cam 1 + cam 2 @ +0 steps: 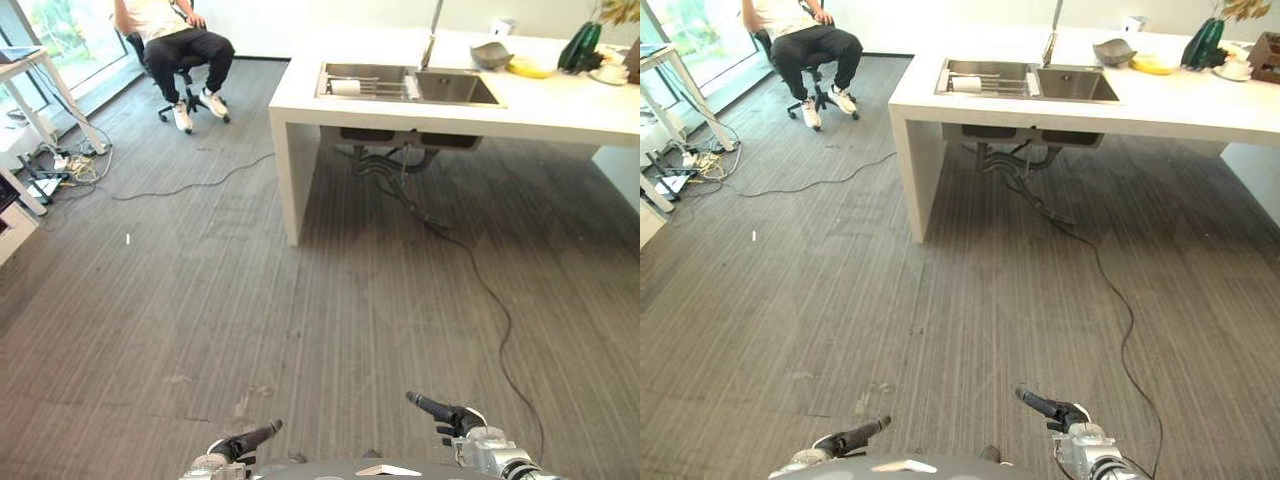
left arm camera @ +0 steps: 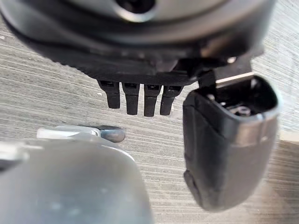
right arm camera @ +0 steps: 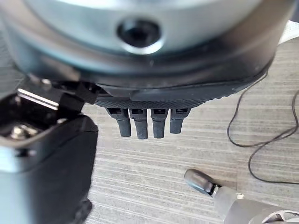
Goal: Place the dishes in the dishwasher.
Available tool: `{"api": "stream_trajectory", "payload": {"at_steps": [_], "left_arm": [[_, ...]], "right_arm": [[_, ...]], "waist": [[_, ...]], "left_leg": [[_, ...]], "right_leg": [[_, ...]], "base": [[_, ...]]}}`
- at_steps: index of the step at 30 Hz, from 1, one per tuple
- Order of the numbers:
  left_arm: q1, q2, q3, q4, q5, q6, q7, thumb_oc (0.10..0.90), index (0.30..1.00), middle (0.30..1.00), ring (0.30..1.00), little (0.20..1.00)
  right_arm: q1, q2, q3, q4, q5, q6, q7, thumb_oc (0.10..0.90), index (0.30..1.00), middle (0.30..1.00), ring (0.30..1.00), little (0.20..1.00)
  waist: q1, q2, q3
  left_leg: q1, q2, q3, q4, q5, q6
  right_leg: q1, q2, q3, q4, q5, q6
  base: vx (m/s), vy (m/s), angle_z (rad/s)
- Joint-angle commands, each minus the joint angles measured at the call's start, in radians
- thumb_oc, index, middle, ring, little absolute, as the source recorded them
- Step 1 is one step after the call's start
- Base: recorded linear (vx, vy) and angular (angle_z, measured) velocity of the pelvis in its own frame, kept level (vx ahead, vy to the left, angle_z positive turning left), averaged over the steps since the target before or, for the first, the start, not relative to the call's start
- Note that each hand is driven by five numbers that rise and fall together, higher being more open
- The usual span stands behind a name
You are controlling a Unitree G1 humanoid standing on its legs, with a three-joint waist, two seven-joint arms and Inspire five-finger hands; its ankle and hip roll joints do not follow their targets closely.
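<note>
Both dark hands hang low over the floor with nothing in them. The left hand (image 1: 245,442) has its fingers (image 2: 132,97) straight and side by side, the thumb standing apart. The right hand (image 1: 447,411) is the same, with its fingers (image 3: 141,125) in an even row and the thumb off to one side. Beneath them lies grey carpet (image 1: 200,300) with a fine ribbed weave.

Well ahead of the right hand stands a smooth white slab-sided worktop (image 1: 560,105) with a stainless-steel double sink (image 1: 455,88) let into it. The dishes sit up there, far from either hand. A rounded grey bowl (image 1: 490,54) is beyond the sink, a shallow yellow dish (image 1: 528,68) is just beside it, and a small white cup (image 1: 611,72) is further right, near a glossy dark green bottle (image 1: 580,45). In the basin nearer the left hand's side, a wire rack (image 1: 375,89) carries a white cylindrical piece (image 1: 345,87).

Far ahead of the left hand, a person (image 1: 180,45) sits on a black wheeled chair (image 1: 136,45).
</note>
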State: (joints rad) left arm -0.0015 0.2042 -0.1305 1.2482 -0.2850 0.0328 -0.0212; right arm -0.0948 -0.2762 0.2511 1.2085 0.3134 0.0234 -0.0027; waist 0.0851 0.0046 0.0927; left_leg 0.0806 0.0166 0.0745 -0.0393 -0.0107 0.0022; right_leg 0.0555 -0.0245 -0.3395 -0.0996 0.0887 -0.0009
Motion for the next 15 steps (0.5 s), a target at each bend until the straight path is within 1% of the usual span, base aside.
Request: {"api": "stream_trajectory", "payload": {"at_steps": [1, 5, 9, 15], "left_arm": [[-0.079, -0.003, 0.002, 0.041, 0.001, -0.027, 0.003, 0.800, 0.900, 0.900, 0.900, 0.900], [-0.083, 0.004, 0.001, 0.031, 0.010, -0.033, 0.008, 0.800, 0.900, 0.900, 0.900, 0.900], [-0.114, 0.036, -0.014, -0.003, 0.049, -0.045, 0.032, 0.800, 0.900, 0.900, 0.900, 0.900], [-0.132, 0.050, -0.025, 0.007, 0.083, -0.047, 0.038, 0.800, 0.900, 0.900, 0.900, 0.900]], "right_arm": [[-0.084, -0.030, -0.037, 0.023, -0.021, -0.015, -0.008, 0.800, 0.900, 0.900, 0.900, 0.900], [-0.085, -0.028, -0.033, 0.020, -0.024, -0.015, -0.005, 0.800, 0.900, 0.900, 0.900, 0.900], [-0.103, -0.011, -0.010, 0.004, -0.034, -0.018, -0.009, 0.800, 0.900, 0.900, 0.900, 0.900], [-0.120, -0.017, 0.009, 0.012, -0.060, -0.014, -0.001, 0.800, 0.900, 0.900, 0.900, 0.900]], "waist": [[0.008, 0.009, 0.028], [0.011, 0.007, 0.028], [0.026, 0.007, 0.025], [0.036, 0.004, 0.022]], "left_leg": [[-0.022, 0.016, 0.029, -0.048, -0.006, -0.056], [-0.022, 0.015, 0.024, -0.048, -0.007, -0.055], [-0.020, 0.012, 0.011, -0.048, -0.009, -0.053], [-0.017, 0.012, 0.006, -0.048, -0.013, -0.052]], "right_leg": [[0.014, -0.108, -0.004, 0.012, -0.073, 0.159], [0.015, -0.107, -0.004, 0.012, -0.073, 0.159], [0.018, -0.105, -0.003, 0.012, -0.073, 0.159], [0.020, -0.101, -0.001, 0.012, -0.074, 0.159]], "base": [[0.00, 0.000, 0.00], [0.01, -0.001, 0.00], [0.03, 0.004, -0.04], [0.01, 0.002, -0.01]]}}
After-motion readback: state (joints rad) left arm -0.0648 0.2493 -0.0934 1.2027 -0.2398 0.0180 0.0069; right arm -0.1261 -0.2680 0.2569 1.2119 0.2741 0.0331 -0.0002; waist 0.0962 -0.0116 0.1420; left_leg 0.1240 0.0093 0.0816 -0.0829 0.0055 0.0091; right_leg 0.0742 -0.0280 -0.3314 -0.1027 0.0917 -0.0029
